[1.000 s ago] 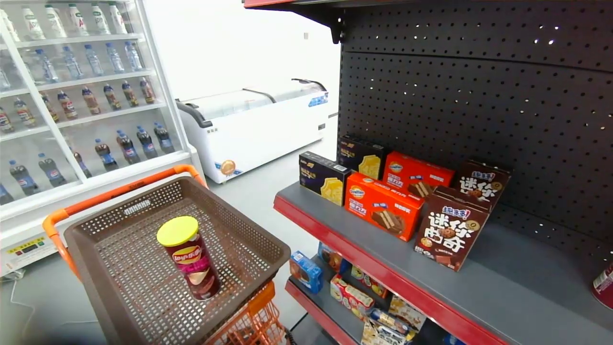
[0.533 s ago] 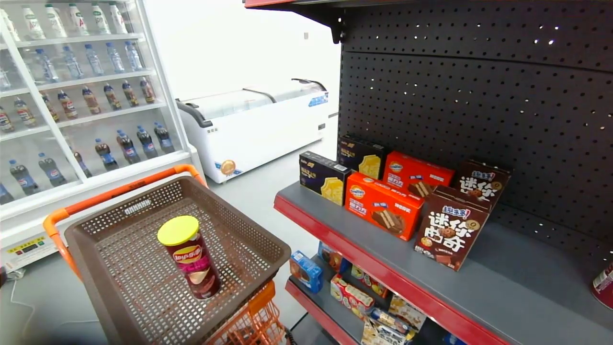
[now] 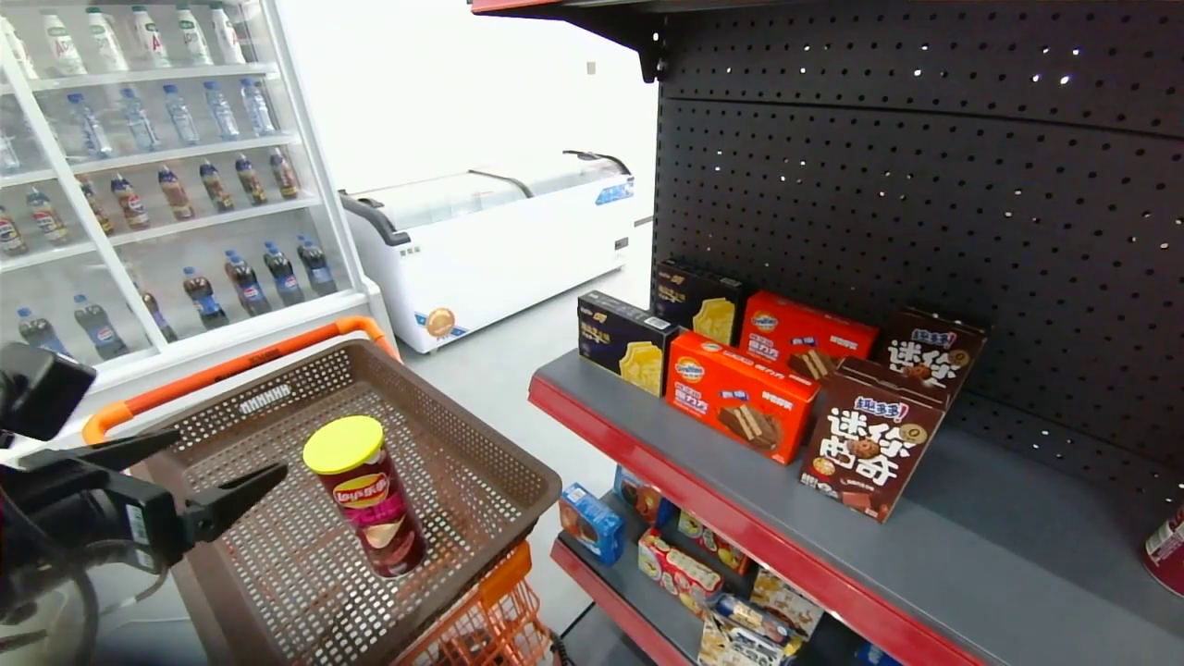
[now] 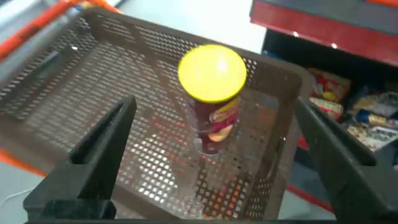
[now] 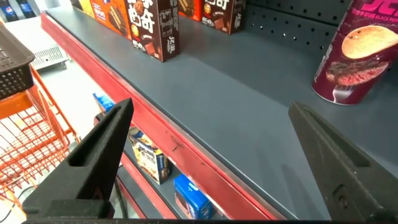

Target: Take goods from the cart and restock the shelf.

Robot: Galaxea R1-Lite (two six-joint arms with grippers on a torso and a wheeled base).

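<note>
My left pincer [image 3: 229,453] stands wide and empty, level with the chip can [image 3: 365,495]; the can is upright near the middle of the brown cart basket [image 3: 444,400], apart from my fingers. To take it well I judge I should straddle the tube below its yellow lid [image 4: 211,70], centred, and squeeze gently; the wall looks like smooth glossy card, and a round tube may roll out of flat fingers. The basket is stiff perforated plastic, so the base could catch if I lift askew. My right pincer [image 5: 211,109] is wide too, holding nothing, over the matt grey shelf [image 5: 236,143]; a like can [image 5: 357,53] stands there beside bare space.
</note>
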